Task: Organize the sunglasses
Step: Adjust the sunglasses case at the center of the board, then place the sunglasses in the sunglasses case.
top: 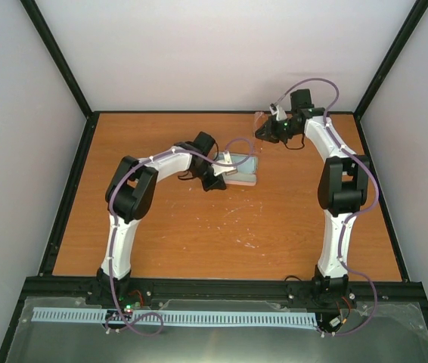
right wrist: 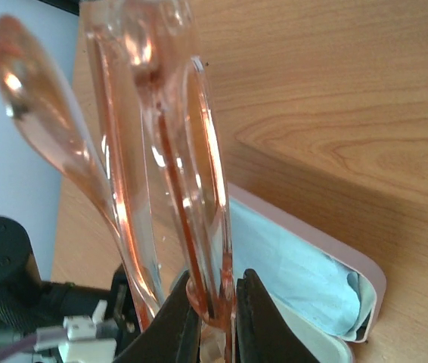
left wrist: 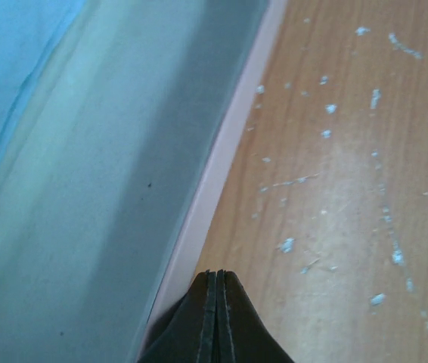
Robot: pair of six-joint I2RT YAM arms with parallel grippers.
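Right gripper (right wrist: 215, 299) pinches translucent amber sunglasses (right wrist: 187, 151) upright; we place pink oblong case (top: 246, 181) at seven o'clock, left gripper (left wrist: 215, 318) shut.

This looks like a robotics lab test cell: plain white panels (top: 221, 53) in a black frame (top: 57, 57) close in a wooden surface (top: 221, 242), with a left arm (top: 127, 197) and a right arm (top: 342, 189) bolted at its near edge.

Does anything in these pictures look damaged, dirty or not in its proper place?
The wooden tabletop is speckled with small whitish flecks beside the pink case, like scuffs or chipped paint. The sunglasses clamped in the right gripper seem to have one arm splayed away from the frame.
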